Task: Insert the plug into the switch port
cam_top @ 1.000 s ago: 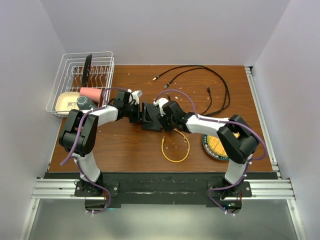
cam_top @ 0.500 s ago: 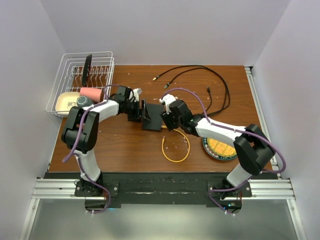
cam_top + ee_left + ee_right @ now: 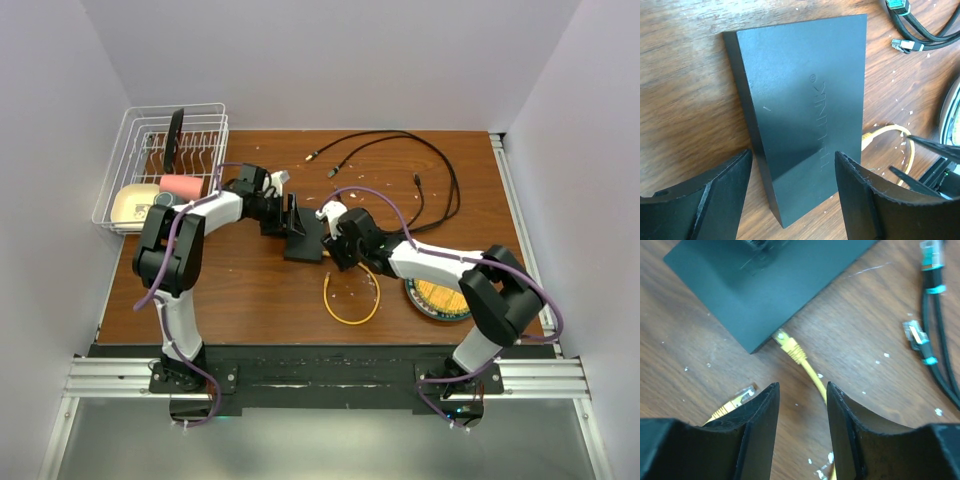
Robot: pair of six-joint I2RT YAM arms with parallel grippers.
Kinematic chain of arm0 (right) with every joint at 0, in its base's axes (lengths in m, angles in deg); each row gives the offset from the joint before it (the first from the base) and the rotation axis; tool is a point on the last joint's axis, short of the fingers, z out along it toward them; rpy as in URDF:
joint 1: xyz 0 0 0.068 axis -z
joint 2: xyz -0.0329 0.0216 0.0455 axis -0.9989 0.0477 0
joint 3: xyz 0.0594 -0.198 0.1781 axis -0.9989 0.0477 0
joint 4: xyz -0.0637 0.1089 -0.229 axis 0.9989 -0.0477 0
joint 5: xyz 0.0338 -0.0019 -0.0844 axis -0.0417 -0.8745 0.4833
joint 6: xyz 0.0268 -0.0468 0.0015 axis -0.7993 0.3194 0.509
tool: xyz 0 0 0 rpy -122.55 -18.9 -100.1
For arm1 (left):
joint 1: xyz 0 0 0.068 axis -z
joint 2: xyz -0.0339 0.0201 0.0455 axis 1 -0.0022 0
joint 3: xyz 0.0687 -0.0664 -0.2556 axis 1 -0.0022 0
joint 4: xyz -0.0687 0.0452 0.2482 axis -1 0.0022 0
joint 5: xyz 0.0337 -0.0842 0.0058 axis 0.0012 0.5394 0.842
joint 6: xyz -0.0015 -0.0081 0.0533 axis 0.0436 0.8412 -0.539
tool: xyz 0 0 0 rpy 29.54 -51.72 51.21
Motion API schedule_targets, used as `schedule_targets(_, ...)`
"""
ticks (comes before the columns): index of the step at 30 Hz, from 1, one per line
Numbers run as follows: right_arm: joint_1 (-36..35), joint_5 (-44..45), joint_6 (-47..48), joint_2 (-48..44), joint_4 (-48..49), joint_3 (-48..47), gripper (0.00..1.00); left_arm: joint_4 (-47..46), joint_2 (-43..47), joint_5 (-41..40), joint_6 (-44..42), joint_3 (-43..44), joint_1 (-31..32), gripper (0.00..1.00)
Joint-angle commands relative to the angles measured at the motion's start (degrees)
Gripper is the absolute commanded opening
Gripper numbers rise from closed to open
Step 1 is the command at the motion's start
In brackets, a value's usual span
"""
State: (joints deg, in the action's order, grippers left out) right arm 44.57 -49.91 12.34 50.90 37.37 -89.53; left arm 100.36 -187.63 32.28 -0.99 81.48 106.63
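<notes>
The switch (image 3: 303,243) is a flat matte-black box lying mid-table; it also shows in the left wrist view (image 3: 805,100) and the right wrist view (image 3: 760,285). A yellow cable (image 3: 352,297) loops in front of it. One yellow plug (image 3: 788,346) is pressed into the switch's edge near a corner, apparently in a socket. The cable's other plug (image 3: 741,396) lies loose on the wood. My left gripper (image 3: 792,155) is open, its fingers (image 3: 715,195) straddling the switch's near end without touching. My right gripper (image 3: 801,387) is open and empty just behind the inserted plug, the cable between its fingers (image 3: 847,425).
Black cables (image 3: 420,175) with teal-tipped plugs (image 3: 932,260) lie to the far right. A round yellow-and-dark plate (image 3: 440,297) sits near right under my right arm. A white wire rack (image 3: 165,160) with cups stands far left.
My right gripper has moved only slightly and is still close by the switch. My left gripper has shifted slightly right and farther along the switch. The switch stays put.
</notes>
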Motion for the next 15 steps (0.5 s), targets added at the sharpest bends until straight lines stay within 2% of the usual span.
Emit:
schedule_targets(1,-0.02,-4.09,1.20,2.30,2.28,-2.31,0.45,0.90,-1.22,1.84,-1.50,2.13,-0.41,0.72)
schedule_targets(15,0.07,-3.13,0.67,5.91,3.86,-3.19,0.42,0.72,-2.89,4.21,-1.94,2.92,-0.41,0.70)
